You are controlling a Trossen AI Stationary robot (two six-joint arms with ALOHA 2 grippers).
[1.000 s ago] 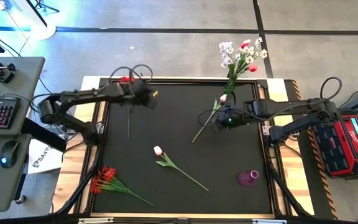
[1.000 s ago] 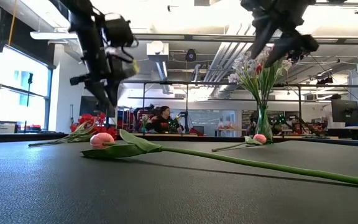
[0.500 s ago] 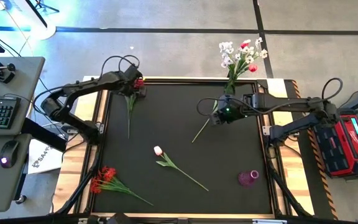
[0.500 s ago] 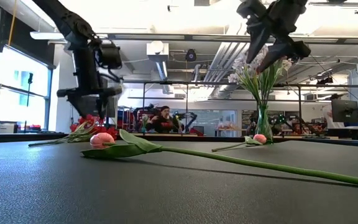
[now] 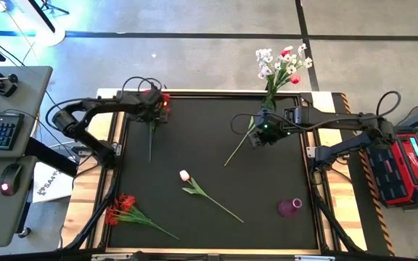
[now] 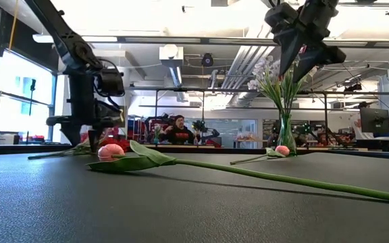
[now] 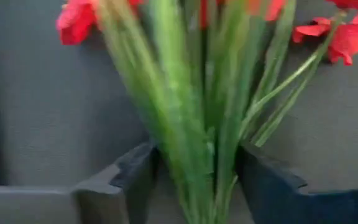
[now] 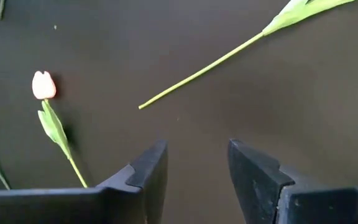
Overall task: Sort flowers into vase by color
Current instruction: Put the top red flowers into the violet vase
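Observation:
My left gripper is low at the table's far left. It stands open astride the green stems of a red-blossom bunch lying there; in the left wrist view the stems run between its fingers. My right gripper hovers open, high above the stem of a pink tulip lying on the mat near the vase. That stem shows beyond its fingers. A glass vase at the far edge holds white sprigs and red blossoms. My left gripper has the red bunch's stems between its open fingers, just below the blossoms, coming from above. The bunch lies on the mat. I cannot tell whether the fingers touch the stems.
Another pink tulip lies mid-table, its stem running toward the near right. A second red bunch lies at the near left corner. A small magenta thing sits near the right edge. A desk with a keyboard stands left of the table.
My left gripper has moved toward the table's far left corner and come down over the red bunch, so that its fingers now stand on either side of the stems. The flowers have stayed where they lay.

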